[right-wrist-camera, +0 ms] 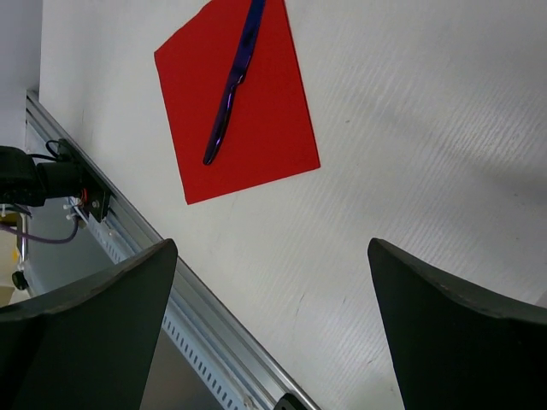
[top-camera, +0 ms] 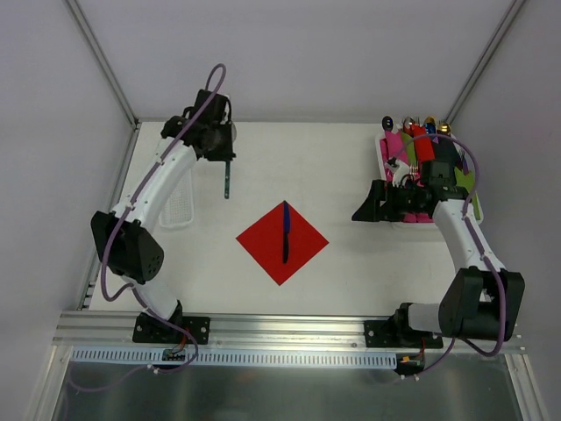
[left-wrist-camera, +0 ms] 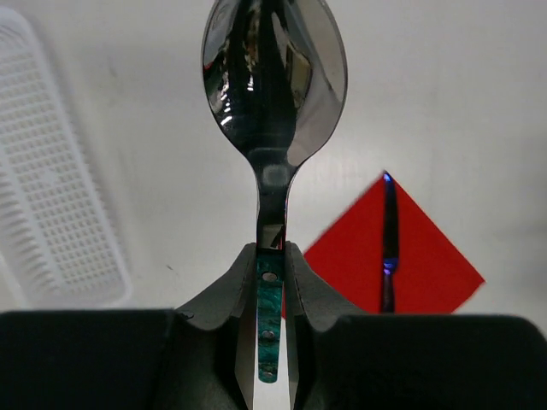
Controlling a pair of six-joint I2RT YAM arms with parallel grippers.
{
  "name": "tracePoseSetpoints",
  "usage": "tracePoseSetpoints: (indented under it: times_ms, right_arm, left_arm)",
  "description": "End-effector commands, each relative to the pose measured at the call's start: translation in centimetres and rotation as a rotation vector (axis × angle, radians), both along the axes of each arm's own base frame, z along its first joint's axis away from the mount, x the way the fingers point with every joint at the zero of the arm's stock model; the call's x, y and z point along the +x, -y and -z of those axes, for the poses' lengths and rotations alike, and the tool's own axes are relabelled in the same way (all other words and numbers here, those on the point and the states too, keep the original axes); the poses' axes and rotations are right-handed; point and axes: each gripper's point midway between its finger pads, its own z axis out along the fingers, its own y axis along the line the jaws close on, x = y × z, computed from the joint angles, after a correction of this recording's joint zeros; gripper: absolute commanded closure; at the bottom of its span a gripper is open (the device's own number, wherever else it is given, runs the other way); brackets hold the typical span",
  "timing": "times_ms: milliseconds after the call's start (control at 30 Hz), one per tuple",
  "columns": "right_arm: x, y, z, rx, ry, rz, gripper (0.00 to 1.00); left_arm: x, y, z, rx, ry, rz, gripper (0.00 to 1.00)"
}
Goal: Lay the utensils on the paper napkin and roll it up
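1. White desk is filling most of the top view, with pale walls rising on three sides and a metal rail running along its near edge.
2. Bolted at that rail, the left arm is reaching up the left side toward the far corner, while the right arm is bending over the far right part of the desk.
3. A white ribbed tray is lying at the left edge, partly under the left arm. At the far right corner a cluster of pink, green and red items is sitting, partly hidden by the right arm.
4. The red napkin is lying flat near the middle of the desk, turned corner-on like a diamond.
5. The right end effector is pointing left with its jaws standing wide apart and gripping nothing; its wrist view is looking down on the napkin.
6. The left end effector is clamping the teal handle of a spoon, whose shiny bowl is pointing away from the fingers. The spoon is held in the air beside the tray and well apart from the napkin.
7. A dark bluish knife is lying on the napkin, running along its far-to-near diagonal.
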Motion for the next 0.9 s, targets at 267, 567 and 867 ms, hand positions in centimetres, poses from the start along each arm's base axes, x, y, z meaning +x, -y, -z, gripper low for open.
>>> tracePoseSetpoints:
  times_ms: [267,567,867]
  right_arm:
    - [1.0,2.0,-0.9,-0.091,0.173,0.177,0.01]
    - [1.3,3.2,-0.7,-0.169,0.208,0.207,0.01]
    - [0.8,2.6,-0.8,-0.137,0.215,0.140,0.01]
  left_arm:
    - [-9.5,12.4,9.9,-0.057,-0.240,0.074,1.00]
    - [-11.2,16.2,14.0,-0.051,-0.312,0.065,1.00]
    - [-10.9,16.2,16.0,-0.045,-0.329,-0.001,1.00]
